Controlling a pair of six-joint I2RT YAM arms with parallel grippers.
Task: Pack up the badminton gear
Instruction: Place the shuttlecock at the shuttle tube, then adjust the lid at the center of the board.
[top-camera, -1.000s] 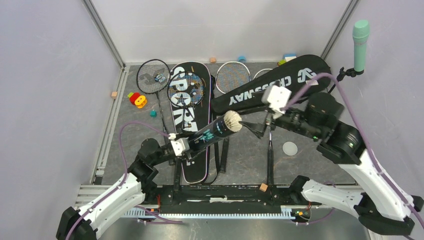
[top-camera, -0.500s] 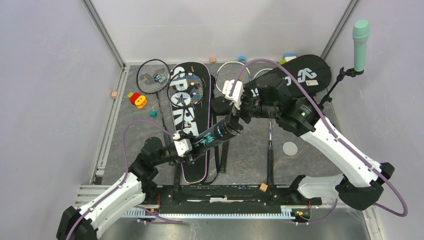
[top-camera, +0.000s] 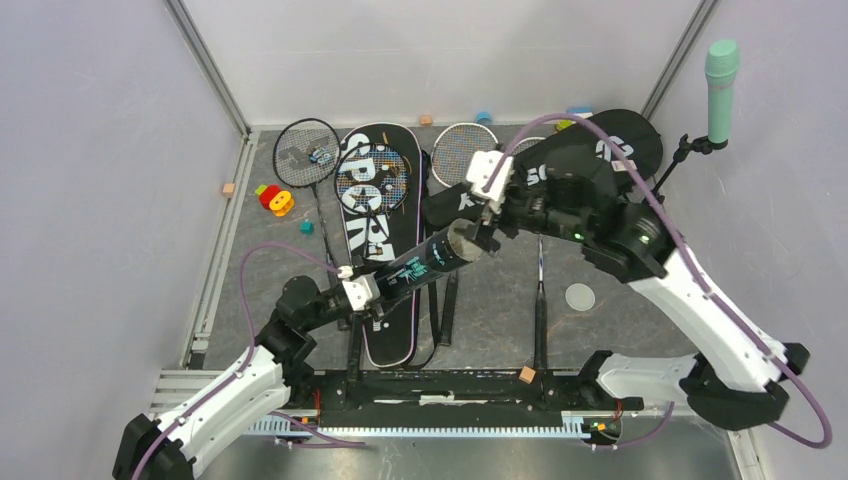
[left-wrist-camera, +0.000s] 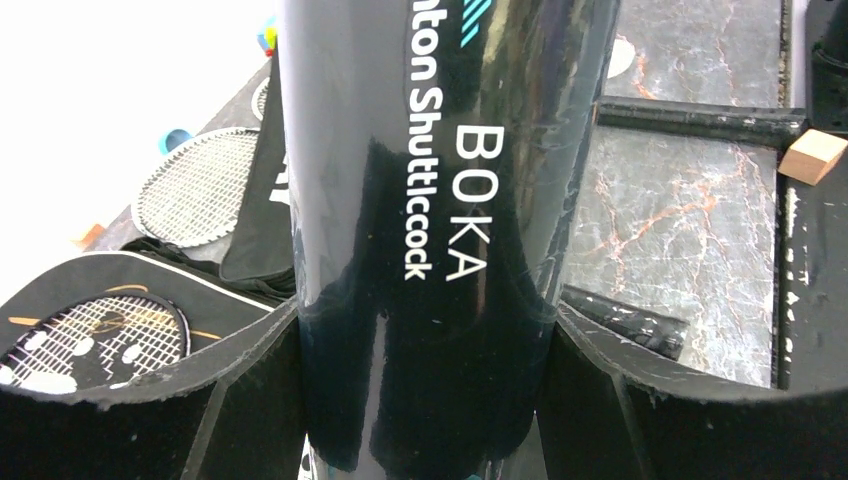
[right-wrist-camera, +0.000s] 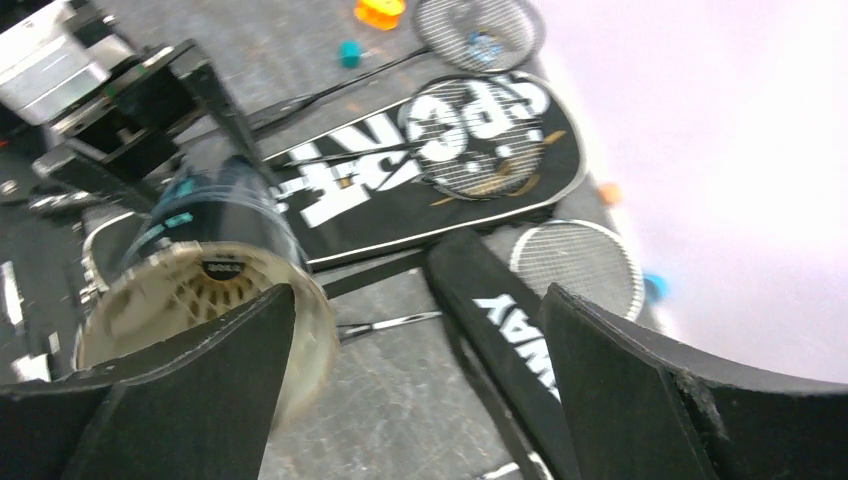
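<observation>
Black tube (left-wrist-camera: 430, 200) "BOKA Shuttlecock" | left jaws clenched on it | right jaws spread | bag (top-camera: 372, 243) reads "SPORT"

Open-ended black tube (top-camera: 425, 265), white shuttlecocks (right-wrist-camera: 205, 290) inside

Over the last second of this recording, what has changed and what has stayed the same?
The shuttlecock, which sat at the mouth of the black tube a second ago, now lies inside it. The right hand swung left to the mouth, apparently pushing it in, and is open now. Unchanged: the left hand grips the tube at the same tilt; the rackets and bags have not moved.
</observation>
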